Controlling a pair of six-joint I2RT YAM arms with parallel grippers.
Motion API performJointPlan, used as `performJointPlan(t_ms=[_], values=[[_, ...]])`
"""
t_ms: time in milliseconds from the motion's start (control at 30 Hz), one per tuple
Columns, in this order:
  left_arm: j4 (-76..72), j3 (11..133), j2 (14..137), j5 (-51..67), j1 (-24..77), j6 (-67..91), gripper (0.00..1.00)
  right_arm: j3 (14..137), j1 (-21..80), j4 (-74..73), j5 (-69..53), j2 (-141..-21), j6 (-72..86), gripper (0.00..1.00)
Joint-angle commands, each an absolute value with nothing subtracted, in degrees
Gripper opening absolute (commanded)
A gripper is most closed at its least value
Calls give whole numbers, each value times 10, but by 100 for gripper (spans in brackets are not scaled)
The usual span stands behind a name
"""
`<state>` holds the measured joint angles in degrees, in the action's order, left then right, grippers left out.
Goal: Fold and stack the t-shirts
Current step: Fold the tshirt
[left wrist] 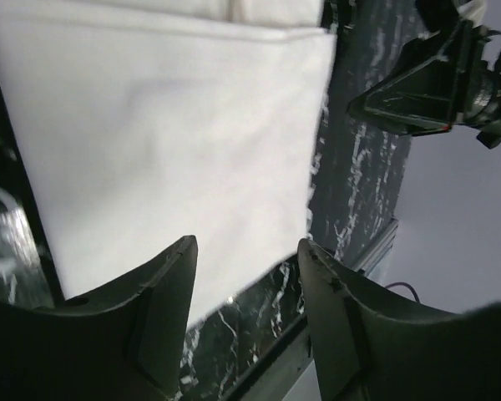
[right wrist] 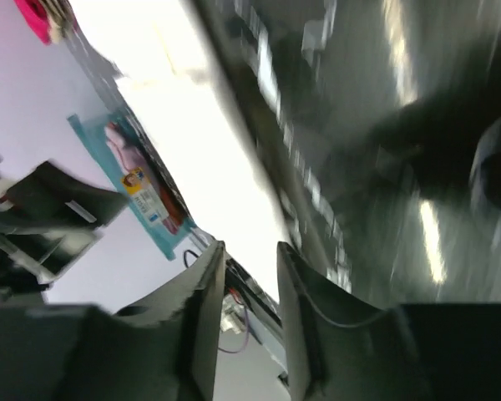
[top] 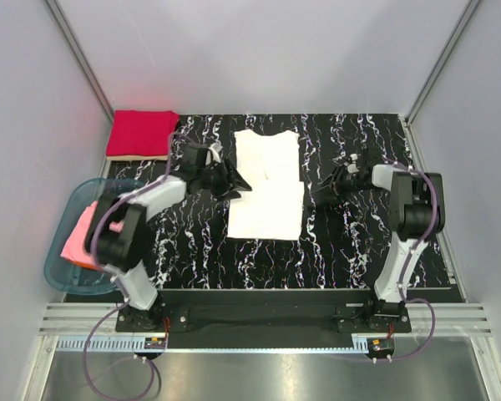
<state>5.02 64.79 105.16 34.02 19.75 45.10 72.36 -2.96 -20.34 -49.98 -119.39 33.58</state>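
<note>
While the white t-shirt (top: 267,188) lies half-folded at the centre of the mat (top: 351,242), we see the left gripper (top: 239,185) open and empty left of centre and the right gripper (top: 321,192) slightly parted and empty right of centre. We should pinch matching corners evenly.

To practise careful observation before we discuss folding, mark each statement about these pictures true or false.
1. The white t-shirt lies on the black white-streaked mat. True.
2. The red t-shirt is inside the teal tub. False: it lies folded at the far left, outside the tub. The pink t-shirt is in the tub.
3. The left end effector grips the white t-shirt. False: its jaws stand apart with nothing between them, by the shirt's left edge.
4. The right end effector is to the right of the white t-shirt. True.
</note>
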Motion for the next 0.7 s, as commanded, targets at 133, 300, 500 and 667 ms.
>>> performJointPlan(t_ms=[133, 300, 500, 667], values=[[68, 461, 797, 277, 197, 549, 59, 524, -4, -248, -394, -935, 421, 48], [7, 354, 761, 265, 198, 669, 59, 363, 96, -158, -281, -779, 586, 58], [-25, 300, 758, 229, 200, 698, 59, 272, 195, -35, -214, -756, 748, 62], [-73, 277, 805, 215, 201, 715, 60, 241, 225, 35, -142, -764, 809, 61]])
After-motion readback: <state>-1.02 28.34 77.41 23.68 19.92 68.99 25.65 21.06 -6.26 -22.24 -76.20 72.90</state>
